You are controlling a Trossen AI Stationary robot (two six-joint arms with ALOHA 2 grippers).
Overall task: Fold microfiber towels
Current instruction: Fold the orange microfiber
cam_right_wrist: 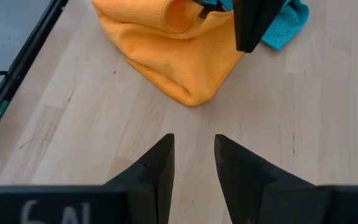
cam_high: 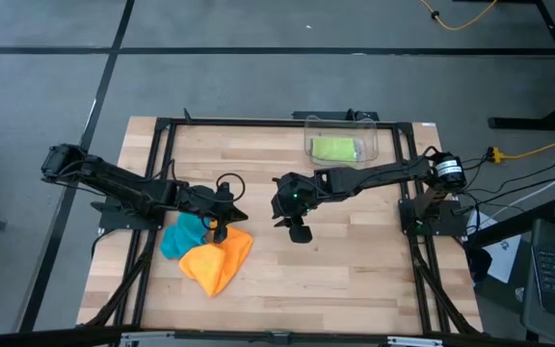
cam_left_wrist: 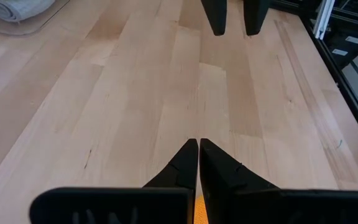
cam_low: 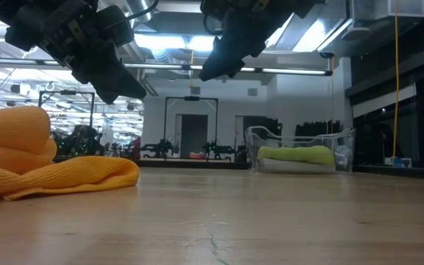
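Note:
A crumpled orange towel (cam_high: 218,262) lies bunched on the wooden table, left of centre and near the front. One edge of it lies over a teal towel (cam_high: 181,236). My left gripper (cam_high: 224,227) hangs shut just above their far edge, clear of both in the low view (cam_low: 116,82). My right gripper (cam_high: 299,233) hovers open over bare wood at the table's middle, nothing between its fingers (cam_right_wrist: 194,146). A folded lime green towel (cam_high: 335,148) lies in the clear bin (cam_high: 376,145) at the far side. A light grey towel (cam_left_wrist: 11,9) shows by the bin's edge.
Bare wood stretches between the two grippers and across the table's near right part. The clear bin stands at the far edge, right of centre. A black metal frame (cam_high: 162,193) runs along the table's sides. Cables and equipment (cam_high: 509,222) lie off the right edge.

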